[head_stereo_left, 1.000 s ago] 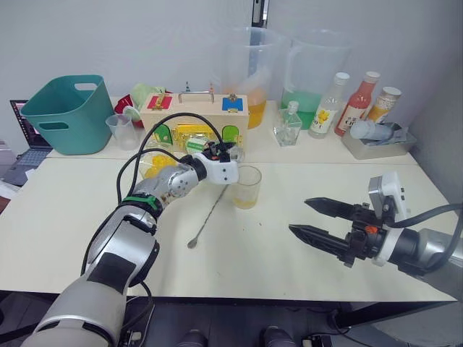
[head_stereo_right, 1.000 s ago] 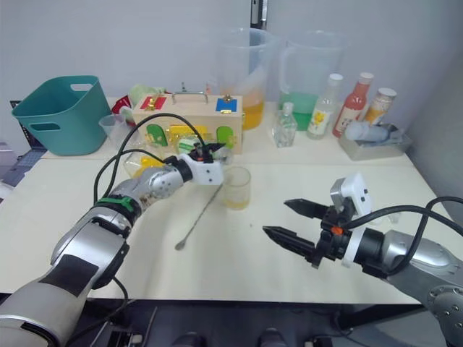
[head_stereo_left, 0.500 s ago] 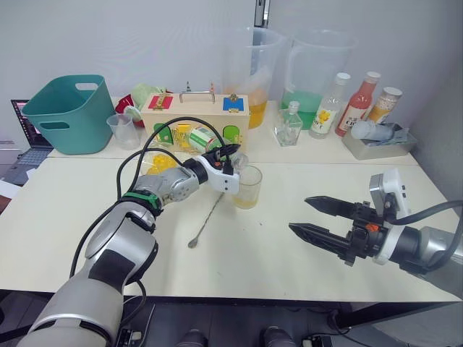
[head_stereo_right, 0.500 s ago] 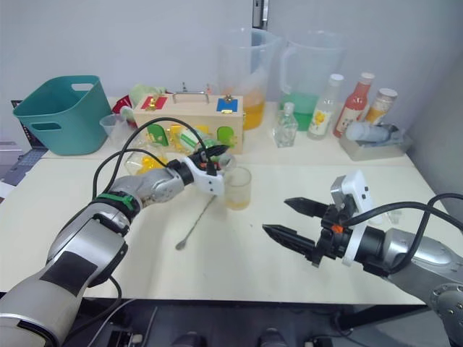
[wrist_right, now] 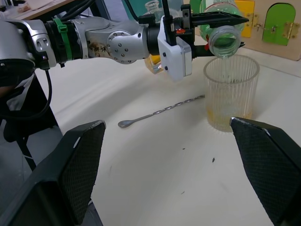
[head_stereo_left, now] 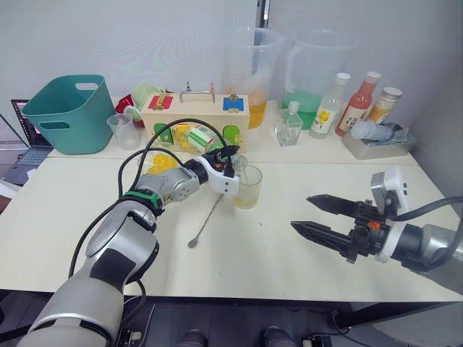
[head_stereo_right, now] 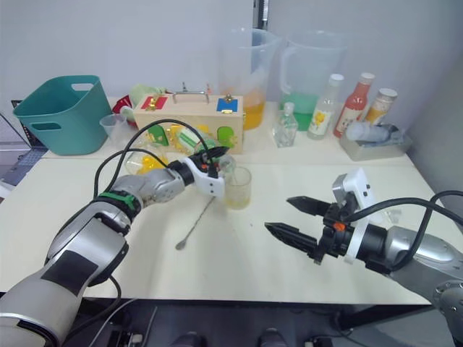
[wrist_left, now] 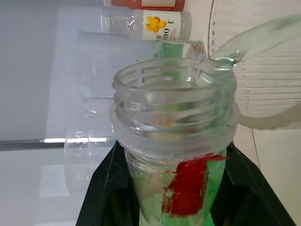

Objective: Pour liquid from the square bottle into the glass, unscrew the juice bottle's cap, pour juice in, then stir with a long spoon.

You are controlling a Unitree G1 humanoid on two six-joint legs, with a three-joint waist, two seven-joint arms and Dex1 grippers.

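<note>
Your left gripper (wrist_right: 214, 19) is clamped on the juice bottle (wrist_right: 221, 35), tipped so its uncapped mouth overhangs the glass (wrist_right: 230, 92) for pouring. Your right gripper (head_stereo_left: 315, 217) waits spread, empty. The long spoon (wrist_right: 160, 113) lies beside the glass.

Bright, even indoor light, soft faint shadows on the table (head_stereo_left: 289, 246); head views sharp, wrist views sharp too

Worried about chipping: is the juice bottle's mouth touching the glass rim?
Apart. In the right wrist view the juice bottle hangs tilted in the left claw, its mouth above the glass rim.
</note>
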